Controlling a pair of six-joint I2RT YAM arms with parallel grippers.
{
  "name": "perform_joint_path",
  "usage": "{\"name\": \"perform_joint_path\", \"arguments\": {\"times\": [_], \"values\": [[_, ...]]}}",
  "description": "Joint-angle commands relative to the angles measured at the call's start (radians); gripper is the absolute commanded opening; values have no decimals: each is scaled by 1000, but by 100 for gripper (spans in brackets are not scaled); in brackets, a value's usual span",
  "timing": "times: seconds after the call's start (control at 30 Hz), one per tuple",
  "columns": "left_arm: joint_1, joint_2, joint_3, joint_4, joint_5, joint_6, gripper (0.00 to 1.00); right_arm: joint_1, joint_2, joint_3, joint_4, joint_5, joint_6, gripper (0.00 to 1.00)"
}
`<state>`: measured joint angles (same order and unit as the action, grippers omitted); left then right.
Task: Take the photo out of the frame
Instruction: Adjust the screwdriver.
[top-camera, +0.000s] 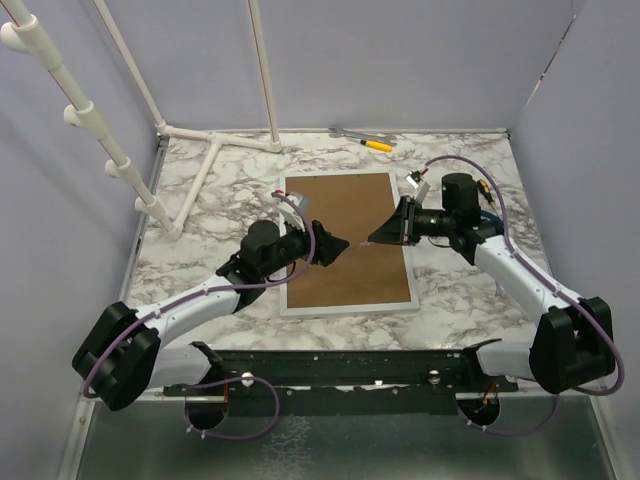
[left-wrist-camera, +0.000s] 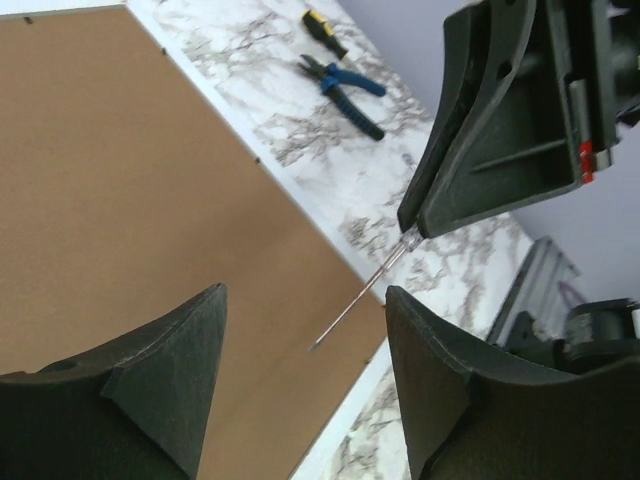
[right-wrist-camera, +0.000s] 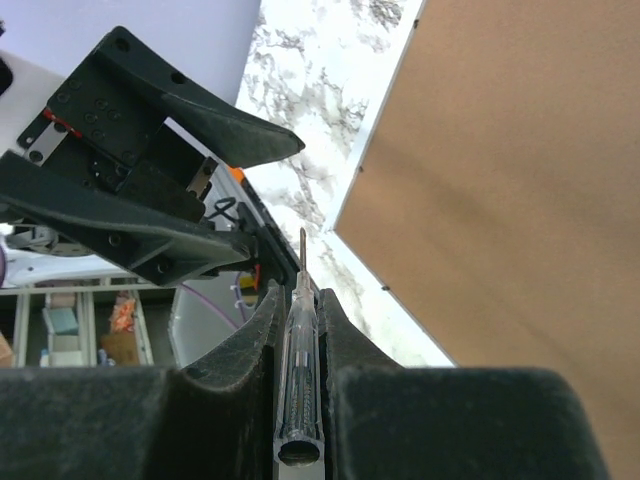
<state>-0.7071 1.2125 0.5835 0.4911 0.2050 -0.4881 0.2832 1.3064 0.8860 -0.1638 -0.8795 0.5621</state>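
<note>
My left gripper (left-wrist-camera: 305, 295), jaws apart, hangs over the brown back of the frame (left-wrist-camera: 130, 200). To its right, the right gripper (left-wrist-camera: 422, 215) clamps a screwdriver (left-wrist-camera: 362, 290).

Left arm (top-camera: 190, 300) and right arm (top-camera: 515, 272) had white link shells, black joint housings, and purple cables (top-camera: 245, 436) looped alongside. Left gripper (top-camera: 340, 246) and right gripper (top-camera: 377, 239) were black with wedge-shaped fingers (left-wrist-camera: 150, 400) and small red markings.

White picture frame (top-camera: 350, 280) with a plain brown fibreboard back. White table (top-camera: 465, 300) veined in a grey marble pattern. Blue-handled pliers (left-wrist-camera: 345, 88); yellow and black small screwdriver (left-wrist-camera: 322, 28). Matte black left gripper (left-wrist-camera: 305, 292) and right gripper (right-wrist-camera: 298, 295). Transparent clear-handled screwdriver (right-wrist-camera: 298, 390), silver shaft. White arms (top-camera: 200, 300), purple cables (top-camera: 250, 420).
</note>
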Motion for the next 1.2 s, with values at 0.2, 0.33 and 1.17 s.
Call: {"name": "perform_joint_path", "arguments": {"times": [0.2,0.33,1.17], "values": [[117,11,21,230,342,-324,55,4,-72,-42,218,-187,287,1],[139,8,25,253,387,-342,50,4,-61,-3,166,-185,311,1],[138,-5,-9,274,495,-308,41,3,7,-27,336,-214,494,1]]}}
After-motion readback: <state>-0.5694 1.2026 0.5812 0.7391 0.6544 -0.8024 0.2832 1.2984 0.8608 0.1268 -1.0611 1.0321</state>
